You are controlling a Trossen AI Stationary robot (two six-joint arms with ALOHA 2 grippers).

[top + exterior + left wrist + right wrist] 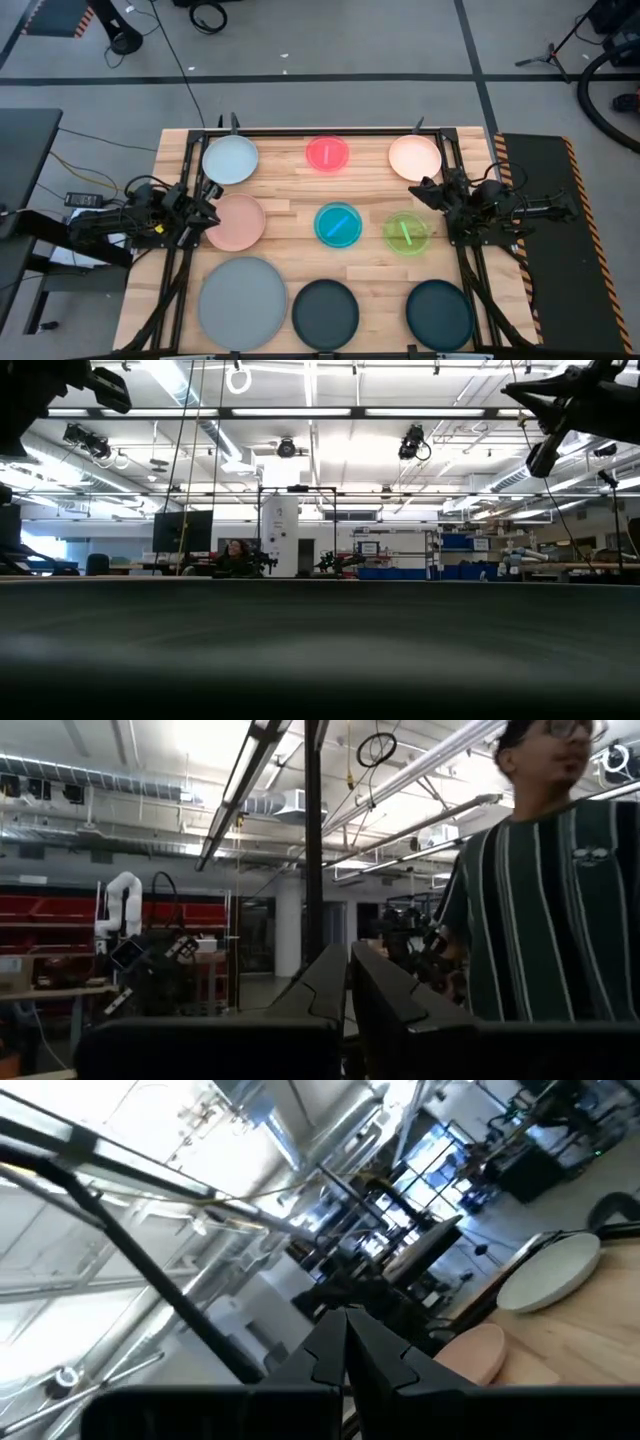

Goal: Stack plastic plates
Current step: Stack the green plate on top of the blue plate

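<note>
Nine plates lie flat and apart on the wooden table in the high view: pale blue-grey (231, 160), red (328, 153) and cream (414, 157) along the far side. Salmon pink (236, 222), cyan (338, 224) and lime green (406, 232) sit in the middle row. Large grey (243, 304) and two dark teal plates (325, 313) (439, 314) are nearest. My left gripper (207, 192) hangs shut above the left edge, by the salmon plate. My right gripper (427, 190) hangs shut over the right edge, between the cream and lime plates. Neither touches anything.
A black frame (300, 131) runs along the table's far edge and down both sides. A person in a striped shirt (545, 910) stands beyond the table in the left wrist view. The low view's lower half is filled by a dark blurred mass (320, 650).
</note>
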